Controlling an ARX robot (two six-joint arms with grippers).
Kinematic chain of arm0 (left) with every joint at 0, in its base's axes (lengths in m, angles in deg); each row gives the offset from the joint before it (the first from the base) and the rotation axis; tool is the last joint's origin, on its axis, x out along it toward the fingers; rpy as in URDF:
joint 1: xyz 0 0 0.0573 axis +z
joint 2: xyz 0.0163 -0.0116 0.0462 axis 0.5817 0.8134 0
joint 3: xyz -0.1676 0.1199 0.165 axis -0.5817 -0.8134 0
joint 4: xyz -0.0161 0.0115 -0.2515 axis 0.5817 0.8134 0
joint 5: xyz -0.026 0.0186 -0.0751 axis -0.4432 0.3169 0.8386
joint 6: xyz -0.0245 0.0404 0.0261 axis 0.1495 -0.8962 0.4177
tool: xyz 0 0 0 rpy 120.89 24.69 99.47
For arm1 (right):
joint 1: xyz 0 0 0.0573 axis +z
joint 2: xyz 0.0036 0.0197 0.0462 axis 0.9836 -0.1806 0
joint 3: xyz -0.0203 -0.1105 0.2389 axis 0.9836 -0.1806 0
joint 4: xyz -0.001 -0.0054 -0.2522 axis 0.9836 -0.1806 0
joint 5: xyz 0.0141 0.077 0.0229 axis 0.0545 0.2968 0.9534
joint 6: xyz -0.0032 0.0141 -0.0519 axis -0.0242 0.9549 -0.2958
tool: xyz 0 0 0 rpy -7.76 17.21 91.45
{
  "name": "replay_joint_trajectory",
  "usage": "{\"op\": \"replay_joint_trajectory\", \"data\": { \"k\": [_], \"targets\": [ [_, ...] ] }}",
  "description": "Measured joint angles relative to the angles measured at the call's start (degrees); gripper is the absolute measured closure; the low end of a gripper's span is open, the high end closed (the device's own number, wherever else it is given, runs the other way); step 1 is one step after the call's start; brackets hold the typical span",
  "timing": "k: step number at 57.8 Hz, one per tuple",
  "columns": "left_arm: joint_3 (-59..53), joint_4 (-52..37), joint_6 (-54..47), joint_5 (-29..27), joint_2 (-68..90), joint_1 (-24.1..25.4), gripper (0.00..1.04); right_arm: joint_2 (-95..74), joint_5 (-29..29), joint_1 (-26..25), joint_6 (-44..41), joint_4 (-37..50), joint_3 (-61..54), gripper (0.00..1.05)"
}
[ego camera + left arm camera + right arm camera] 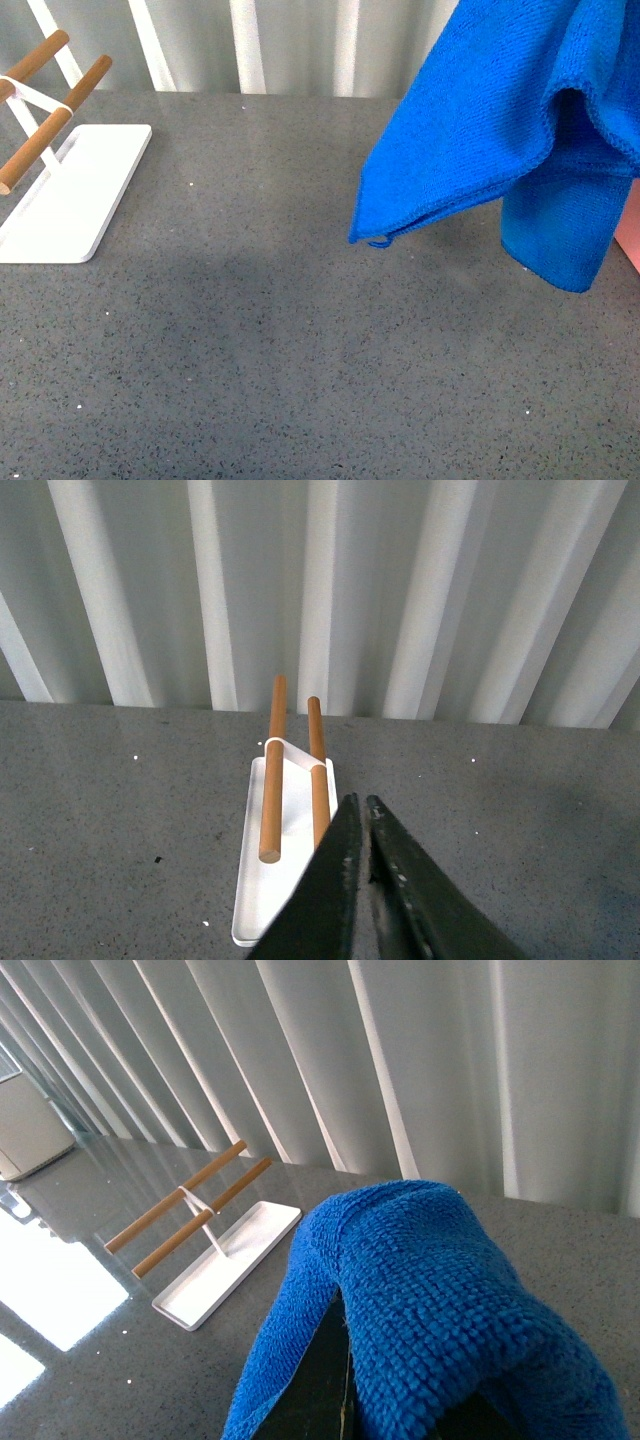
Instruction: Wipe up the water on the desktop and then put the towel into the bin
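Note:
The bright blue towel [500, 130] hangs in the air at the upper right of the front view, its lower corner well above the dark speckled desktop [260, 330]. A sliver of the salmon-pink bin [630, 235] shows at the right edge, behind the towel. My right gripper [345, 1400] is shut on the towel [420, 1280], which drapes over its black fingers and hides most of them. My left gripper [362, 805] is almost shut and empty, above the desktop [520, 820] and pointing toward the white tray. Neither gripper shows in the front view.
A white tray [85, 190] with two wooden bars [55, 110] stands at the far left of the desktop; it also shows in the left wrist view [250, 890] and the right wrist view [225, 1265]. A ribbed white wall [250, 45] runs behind the desktop.

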Motion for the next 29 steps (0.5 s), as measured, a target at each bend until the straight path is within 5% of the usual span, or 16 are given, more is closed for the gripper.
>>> {"op": "replay_joint_trajectory", "data": {
  "k": [29],
  "targets": [
    [-6.86, 9.90, 0.26, -11.26, -17.11, -11.43, 1.01, 0.13, -0.17, 1.07, -0.87, -1.44, 0.59, 1.02]
  ]
}}
